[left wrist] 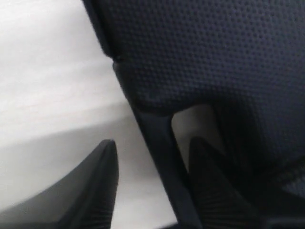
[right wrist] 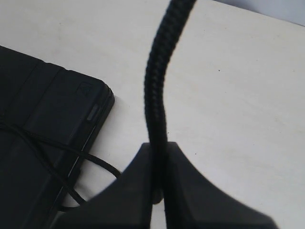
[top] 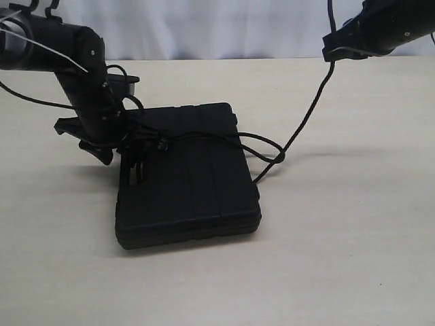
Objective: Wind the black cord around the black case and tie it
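Observation:
The black case point(top: 187, 176) lies flat in the middle of the table. The black cord point(top: 204, 134) crosses its lid, with a knotted bunch point(top: 162, 142) near the handle end. Off the case's right edge the cord loops point(top: 272, 155), then rises to my right gripper point(top: 334, 51), which is shut on it high above the table. The right wrist view shows the cord point(right wrist: 157, 81) pinched in the right gripper point(right wrist: 159, 148), with the case point(right wrist: 43, 119) below. My left gripper point(top: 126, 146) is at the case's handle end. It stands open point(left wrist: 153, 141), straddling the handle bar point(left wrist: 159, 157).
The pale wooden table point(top: 353, 224) stretches around the case. A white curtain point(top: 217, 27) hangs behind it. The left arm point(top: 75, 61) leans over the back left of the table.

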Tool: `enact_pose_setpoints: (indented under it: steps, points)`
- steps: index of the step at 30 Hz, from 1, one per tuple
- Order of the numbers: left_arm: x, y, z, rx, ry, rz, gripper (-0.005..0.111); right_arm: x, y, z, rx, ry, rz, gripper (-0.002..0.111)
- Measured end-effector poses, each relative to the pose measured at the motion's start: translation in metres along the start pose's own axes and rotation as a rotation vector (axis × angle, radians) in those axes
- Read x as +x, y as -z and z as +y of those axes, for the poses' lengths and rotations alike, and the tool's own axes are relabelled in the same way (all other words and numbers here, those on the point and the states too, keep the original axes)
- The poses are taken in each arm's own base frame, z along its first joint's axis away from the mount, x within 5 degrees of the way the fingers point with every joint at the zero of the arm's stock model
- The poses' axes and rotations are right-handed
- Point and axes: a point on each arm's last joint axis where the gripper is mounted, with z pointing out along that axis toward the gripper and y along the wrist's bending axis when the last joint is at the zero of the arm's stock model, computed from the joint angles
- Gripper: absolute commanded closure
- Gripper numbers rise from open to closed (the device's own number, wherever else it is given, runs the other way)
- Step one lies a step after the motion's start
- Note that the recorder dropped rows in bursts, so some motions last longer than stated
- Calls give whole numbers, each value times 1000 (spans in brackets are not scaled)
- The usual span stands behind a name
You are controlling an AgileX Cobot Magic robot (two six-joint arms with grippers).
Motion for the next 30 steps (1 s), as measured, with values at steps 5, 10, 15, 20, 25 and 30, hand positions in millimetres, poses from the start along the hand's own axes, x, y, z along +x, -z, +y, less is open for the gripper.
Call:
enact_pose_setpoints:
  steps: [5, 10, 15, 20, 25, 30]
  points:
    - [-4, -12, 0, 9, 9, -23, 63, 0, 0, 0, -1, -4, 1, 104]
    - [-6, -16, 1, 10, 17, -33, 96, 1, 0, 0, 4, -18, 8, 104]
    - [-11, -15, 16, 39, 134, -50, 107, 4, 0, -4, 41, -29, 43, 104]
    - [-12, 4, 41, 27, 178, -67, 107, 10, 9, -21, 97, -88, 56, 104]
    - [-12, 34, 56, 30, 217, -139, 107, 21, 23, -42, 150, -163, 49, 104]
    - [-11, 43, 65, 29, 227, -147, 107, 50, 26, -64, 254, -246, 14, 104]
